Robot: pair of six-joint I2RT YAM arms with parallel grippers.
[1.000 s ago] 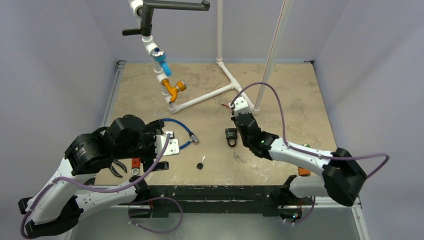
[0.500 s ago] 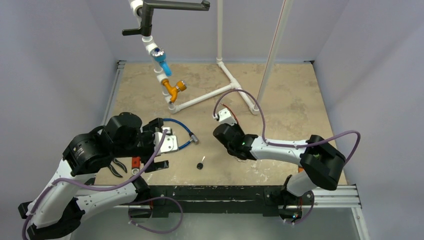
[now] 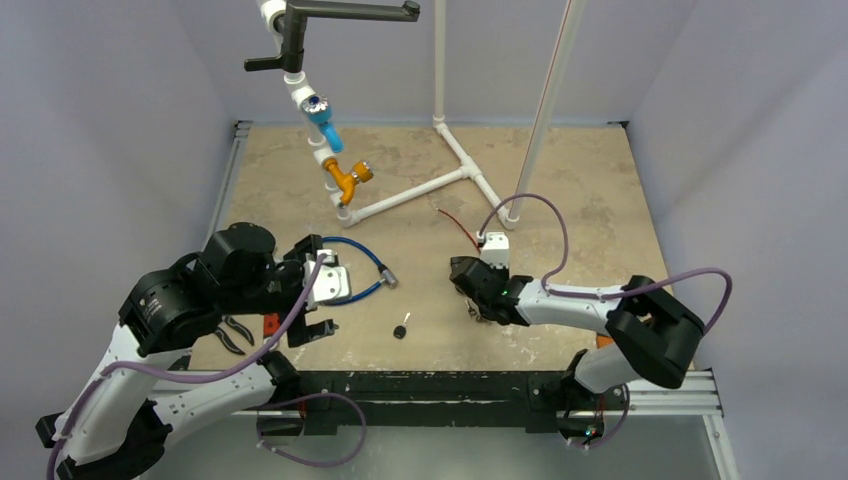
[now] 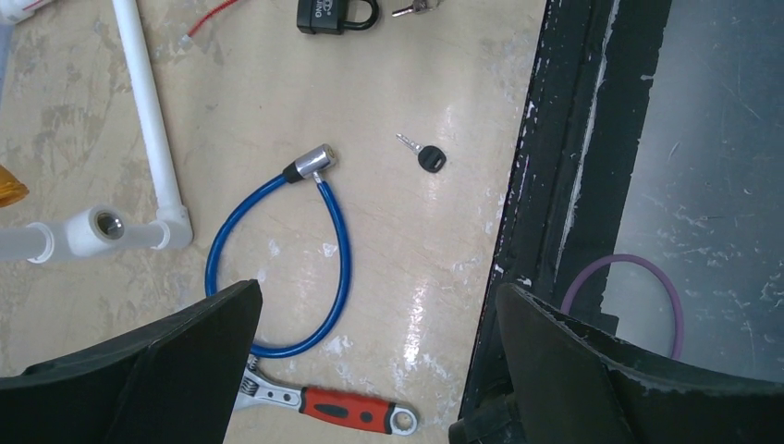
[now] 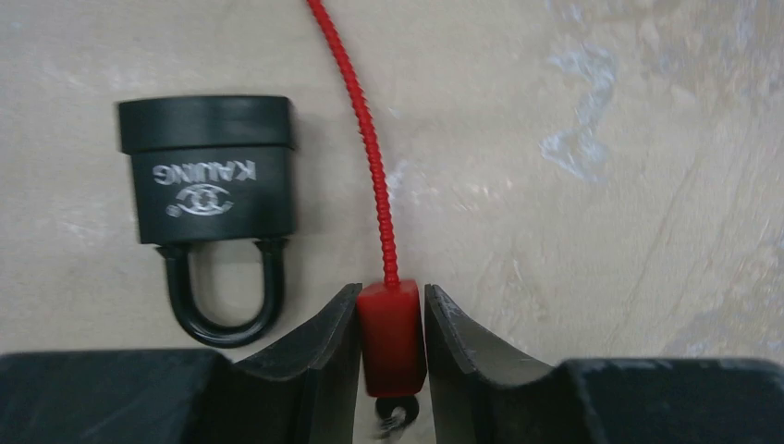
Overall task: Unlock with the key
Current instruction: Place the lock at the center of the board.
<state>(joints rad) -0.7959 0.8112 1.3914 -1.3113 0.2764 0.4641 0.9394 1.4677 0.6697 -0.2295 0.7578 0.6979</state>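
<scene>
Nearest us, the left gripper [image 4: 379, 291] hung over the table's front edge with its jaws spread wide and nothing between them. Its two black fingers [image 4: 176, 370] cut off the lower corners of the left wrist view. Just past them lay a red-handled wrench [image 4: 351, 410], its head partly hidden behind one finger, just beside the loop of a blue cable lock [image 4: 344, 259]. The black-headed key [image 4: 427, 158] lay alone on the table [image 4: 434, 305], near the black front rail [image 4: 555, 185] and apart from the cable's metal end. Further on, the right gripper [image 5: 392, 298] was opening over a red tag [image 5: 392, 342], which lay loose between both fingers. A ribbed red cord [image 5: 365, 139] ran away from the tag. Under the tag we saw something small and dark, perhaps a key ring, too blurred to tell. The black padlock [image 5: 211, 176] lay flat just beside the cord, its shackle seated and pointing toward the gripper, untouched. In the top view the right wrist hid it. Farthest back stood a white pipe frame [image 3: 410, 198] carrying an orange valve [image 3: 345, 178] and a blue valve [image 3: 322, 118], its uprights cut off by the upper edge.
</scene>
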